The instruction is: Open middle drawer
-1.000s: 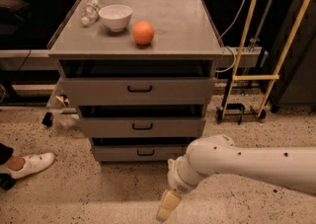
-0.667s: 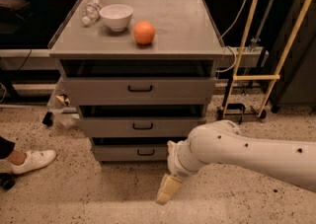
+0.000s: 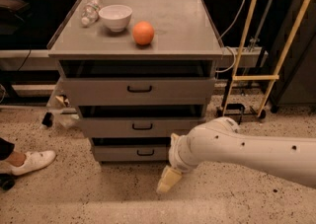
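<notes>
A beige speckled terrazzo floor (image 3: 74,203) spreads beneath a grey metal cabinet whose flat top serves as the bench (image 3: 182,25). Behind it are dim, dark recesses and a pale horizontal rail (image 3: 24,54). At the right, a yellow tubular frame (image 3: 252,77) on small black wheels stands beside a dark panel (image 3: 301,45). The end effector (image 3: 168,179) hangs low over the floor, just in front of the cabinet's base.

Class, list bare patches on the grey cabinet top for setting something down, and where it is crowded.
Bare: the cabinet top right of the orange, and the front strip left of it. Crowded: back-left corner, bowl beside bottle. The tool hangs low near the floor.
</notes>
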Robot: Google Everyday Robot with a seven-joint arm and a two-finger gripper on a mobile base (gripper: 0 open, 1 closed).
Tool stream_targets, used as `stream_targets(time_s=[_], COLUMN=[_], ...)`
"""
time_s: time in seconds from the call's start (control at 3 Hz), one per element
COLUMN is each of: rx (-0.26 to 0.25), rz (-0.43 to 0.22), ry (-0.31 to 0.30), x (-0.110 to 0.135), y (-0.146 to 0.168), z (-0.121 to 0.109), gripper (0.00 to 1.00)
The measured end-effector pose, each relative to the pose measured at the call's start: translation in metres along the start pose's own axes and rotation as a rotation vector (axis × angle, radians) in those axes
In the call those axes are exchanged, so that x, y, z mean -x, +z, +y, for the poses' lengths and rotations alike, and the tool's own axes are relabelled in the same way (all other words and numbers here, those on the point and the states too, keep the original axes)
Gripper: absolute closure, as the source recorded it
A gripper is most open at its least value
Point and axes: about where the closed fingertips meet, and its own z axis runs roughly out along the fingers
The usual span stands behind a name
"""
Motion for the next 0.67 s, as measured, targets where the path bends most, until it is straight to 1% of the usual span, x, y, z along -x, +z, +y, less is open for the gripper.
stream_targets(time_s=[0.33, 0.67], rx=[-0.136, -0.181], rz=[0.001, 0.017], ry=[0.022, 0.062], x=[0.003, 0.001], y=[0.012, 0.029], z=[-0.06, -0.105], gripper=[0.0, 0.0])
